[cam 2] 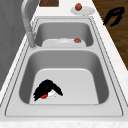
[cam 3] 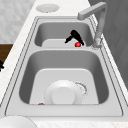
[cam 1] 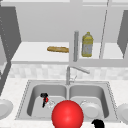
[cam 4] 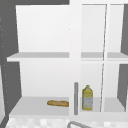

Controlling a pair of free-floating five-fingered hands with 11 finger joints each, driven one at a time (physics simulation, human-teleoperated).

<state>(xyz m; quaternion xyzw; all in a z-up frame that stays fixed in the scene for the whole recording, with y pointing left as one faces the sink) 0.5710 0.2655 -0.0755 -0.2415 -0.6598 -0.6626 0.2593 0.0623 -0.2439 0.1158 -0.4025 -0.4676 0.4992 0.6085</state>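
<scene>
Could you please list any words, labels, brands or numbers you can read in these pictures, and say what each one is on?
There is no readable text.
The yellow bottle on the cabinet shelf has a pale label band, too blurred to read.
The plates, the sink and the faucet carry no markings.

We see a big red ball [cam 1: 67, 114] cut by the front view's bottom edge, hiding the sink's [cam 1: 25, 96] front rim. Right hand [cam 1: 98, 123] is cropped at bottom right. Left hand [cam 2: 46, 89] covers most of a small red thing [cam 2: 44, 96].
</scene>
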